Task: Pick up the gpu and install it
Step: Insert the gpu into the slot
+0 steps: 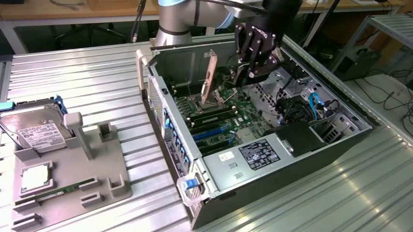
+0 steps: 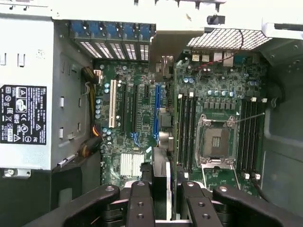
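The jaws of the black gripper (image 1: 248,72) are clamped on the top edge of the gpu (image 1: 209,77), a thin flat rectangular card with a silver metal bracket along one end. In the wrist view the black fingers (image 2: 140,203) close on either side of the card's edge (image 2: 161,187), which runs between them.

The card stands on edge, upright and slightly tilted, inside the open grey metal computer case (image 1: 271,159), above the green motherboard (image 1: 216,123). Whether its lower edge touches the board cannot be told. In the wrist view the card lies roughly in line with the blue expansion slot (image 2: 155,111), beside the silver processor socket (image 2: 215,142) and the dark memory slots (image 2: 186,130).

At the exterior view's left, well apart from the case, a grey plastic parts holder (image 1: 103,169) rests on the ribbed metal table (image 1: 84,77). It holds a silver labelled hard drive (image 1: 36,130), a square silver processor (image 1: 36,176) and a narrow green memory stick (image 1: 58,192).
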Controlling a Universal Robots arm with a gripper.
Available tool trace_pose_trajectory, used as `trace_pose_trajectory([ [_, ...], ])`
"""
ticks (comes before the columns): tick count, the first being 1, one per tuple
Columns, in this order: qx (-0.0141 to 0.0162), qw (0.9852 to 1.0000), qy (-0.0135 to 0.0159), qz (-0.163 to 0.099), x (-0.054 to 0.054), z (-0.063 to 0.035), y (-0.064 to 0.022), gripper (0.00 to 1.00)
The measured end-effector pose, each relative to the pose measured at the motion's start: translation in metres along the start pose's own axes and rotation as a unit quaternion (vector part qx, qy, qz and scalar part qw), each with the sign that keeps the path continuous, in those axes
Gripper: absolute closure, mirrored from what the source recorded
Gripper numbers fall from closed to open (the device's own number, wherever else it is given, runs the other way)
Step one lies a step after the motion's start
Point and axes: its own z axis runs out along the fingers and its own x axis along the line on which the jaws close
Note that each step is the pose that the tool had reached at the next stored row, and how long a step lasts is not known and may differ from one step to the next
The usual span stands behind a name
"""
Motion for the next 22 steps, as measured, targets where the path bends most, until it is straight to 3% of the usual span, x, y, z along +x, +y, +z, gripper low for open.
trace_pose_trajectory([
  [1, 0.0006, 0.9999, -0.0004, 0.015, 0.0, 0.0032, 0.0, 0.72],
  [2, 0.0133, 0.9996, -0.0003, 0.024, 0.0, 0.009, 0.0014, 0.72],
  [3, 0.014, 0.999, -0.0006, 0.043, -0.001, 0.0173, 0.0024, 0.72],
  [4, 0.014, 0.999, -0.0006, 0.042, -0.001, 0.0245, 0.0064, 0.72],
  [7, 0.0139, 0.9994, -0.0005, 0.031, -0.001, 0.0317, 0.0102, 0.72],
  [13, 0.0138, 0.9995, -0.0004, 0.027, -0.002, 0.0431, 0.0119, 0.72],
  [22, 0.0138, 0.9996, -0.0004, 0.027, -0.002, 0.0625, 0.0225, 0.72],
])
